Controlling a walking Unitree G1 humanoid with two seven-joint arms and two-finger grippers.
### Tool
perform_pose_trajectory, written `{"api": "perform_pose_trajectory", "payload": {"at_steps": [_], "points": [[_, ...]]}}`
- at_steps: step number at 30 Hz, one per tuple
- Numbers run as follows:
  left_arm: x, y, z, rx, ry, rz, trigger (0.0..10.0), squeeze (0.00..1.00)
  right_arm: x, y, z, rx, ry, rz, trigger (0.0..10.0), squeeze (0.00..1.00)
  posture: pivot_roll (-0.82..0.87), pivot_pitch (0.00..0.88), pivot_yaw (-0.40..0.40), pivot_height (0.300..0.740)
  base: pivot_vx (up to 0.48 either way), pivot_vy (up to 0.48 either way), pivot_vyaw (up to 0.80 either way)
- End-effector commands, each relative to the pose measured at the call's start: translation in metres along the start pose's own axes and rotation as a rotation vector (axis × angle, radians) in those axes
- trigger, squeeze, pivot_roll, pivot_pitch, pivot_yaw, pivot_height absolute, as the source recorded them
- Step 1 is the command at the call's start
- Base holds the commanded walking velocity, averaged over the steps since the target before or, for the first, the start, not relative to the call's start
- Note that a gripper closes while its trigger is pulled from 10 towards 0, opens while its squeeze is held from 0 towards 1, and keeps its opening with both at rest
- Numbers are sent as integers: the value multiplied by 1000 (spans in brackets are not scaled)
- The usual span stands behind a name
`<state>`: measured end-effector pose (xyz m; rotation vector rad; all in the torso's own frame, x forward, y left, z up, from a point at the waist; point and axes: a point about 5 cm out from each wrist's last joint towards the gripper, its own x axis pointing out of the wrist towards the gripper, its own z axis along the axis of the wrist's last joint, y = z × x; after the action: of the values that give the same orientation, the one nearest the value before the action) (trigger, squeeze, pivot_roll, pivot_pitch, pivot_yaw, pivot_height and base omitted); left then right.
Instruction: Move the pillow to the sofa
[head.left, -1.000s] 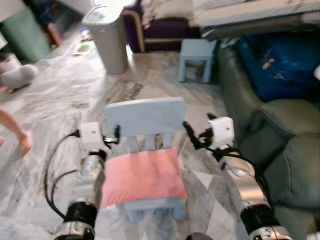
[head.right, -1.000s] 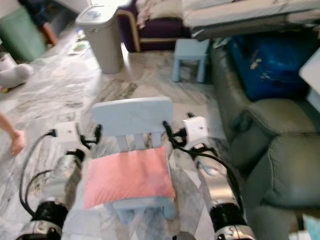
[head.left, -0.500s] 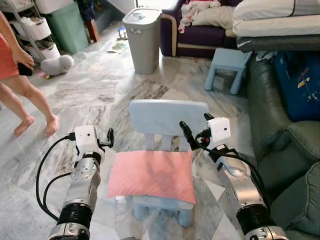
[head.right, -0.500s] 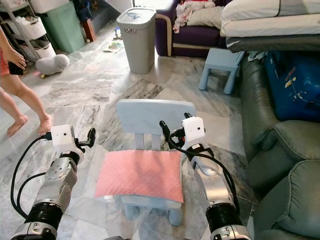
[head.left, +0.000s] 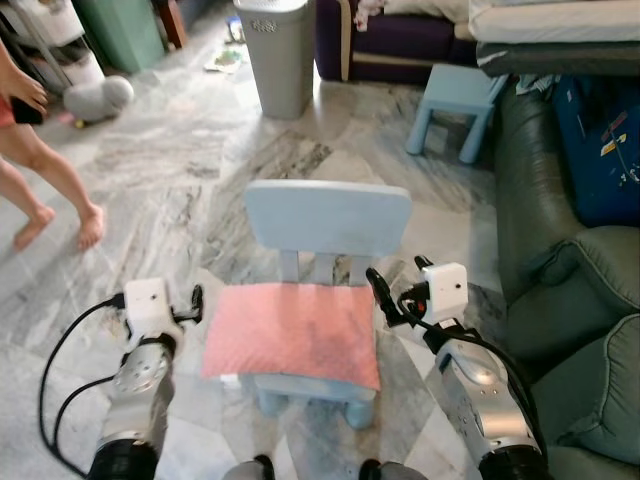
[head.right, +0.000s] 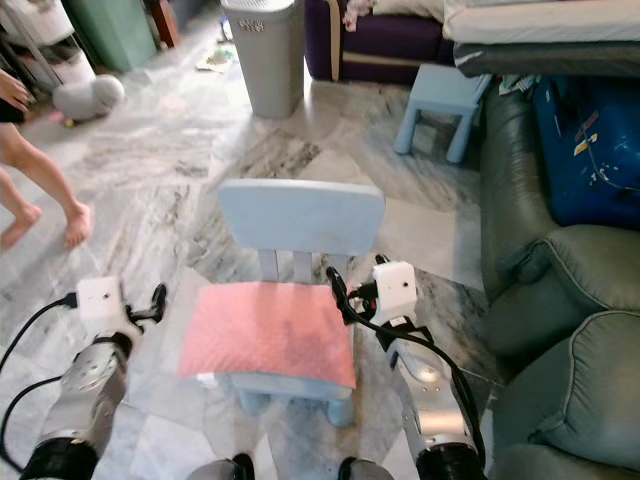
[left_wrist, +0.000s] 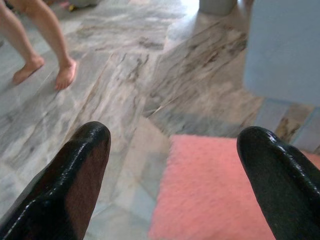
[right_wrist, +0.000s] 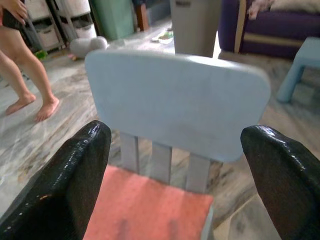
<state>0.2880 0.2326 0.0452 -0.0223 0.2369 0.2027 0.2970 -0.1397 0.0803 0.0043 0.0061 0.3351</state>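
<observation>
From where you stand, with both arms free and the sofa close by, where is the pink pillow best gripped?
Probably by its two short side edges. The pillow lies flat on the small chair, and the left gripper and right gripper, both open, already flank it, so each can close in from its own side.

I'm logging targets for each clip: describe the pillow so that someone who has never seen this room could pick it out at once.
In the middle of the marble floor, left of the dark green sofa, stands a small pale blue child's chair. The pillow lies flat on its seat, between the robot's left hand and right hand. It is the one pink, fuzzy, rectangular thing there.
</observation>
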Motion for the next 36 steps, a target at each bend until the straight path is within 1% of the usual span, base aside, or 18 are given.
{"api": "perform_pose_trajectory", "payload": {"at_steps": [1, 5, 9, 11, 12, 13, 14, 17, 20, 25, 32, 36], "points": [[-1, 6, 5, 8, -14, 15, 10000, 0, 0, 1, 3, 25, -8, 3, 10000, 0, -52, 283, 24, 740, 0, 0, 0], [-3, 8, 4, 8, -16, 18, 10000, 0, -1, 1, 2, 37, 0, 5, 10000, 0, -44, 289, 19, 740, 0, 0, 0], [-11, 8, -5, 21, 13, -9, 10000, 0, -3, 5, 2, 40, 9, 15, 10000, 0, -44, 299, 18, 740, 0, 0, 0], [-14, 0, -8, 16, 29, -69, 10000, 0, -5, 5, 3, 41, 4, 15, 10000, 0, -50, 311, 14, 740, 0, 0, 0], [-14, 0, -8, 16, 29, -69, 10000, 0, -5, 5, 3, 41, 4, 15, 10000, 0, -50, 311, 14, 740, 0, 0, 0], [-16, -6, -10, 8, 38, -94, 10000, 0, -6, 5, 4, 44, 4, 10, 10000, 0, -52, 315, 13, 740, 0, 0, 0], [-16, -6, -10, 8, 38, -94, 10000, 0, -6, 5, 4, 44, 4, 10, 10000, 0, -52, 315, 13, 740, 0, 0, 0], [-20, -15, -11, 11, 39, -139, 10000, 0, -11, 5, 4, 50, 16, 5, 10000, 0, -59, 328, 9, 740, 0, 0, 0], [-22, -18, -12, 10, 38, -151, 10000, 0, -15, 5, 2, 50, 30, 7, 10000, 0, -61, 330, 7, 740, 0, 0, 0], [-24, -19, -12, 0, 49, -155, 10000, 0, -17, 3, 3, 48, 40, 5, 10000, 0, -67, 334, 5, 712, 0, 0, 0], [-23, -18, -11, -2, 54, -143, 10000, 0, -18, 2, 4, 43, 46, 5, 10000, 0, -66, 332, 3, 672, 0, 0, 0], [-23, -14, -9, 5, 50, -109, 10000, 0, -16, 0, 5, 39, 44, 3, 10000, 0, -63, 331, 4, 672, 0, 0, 0]]}}
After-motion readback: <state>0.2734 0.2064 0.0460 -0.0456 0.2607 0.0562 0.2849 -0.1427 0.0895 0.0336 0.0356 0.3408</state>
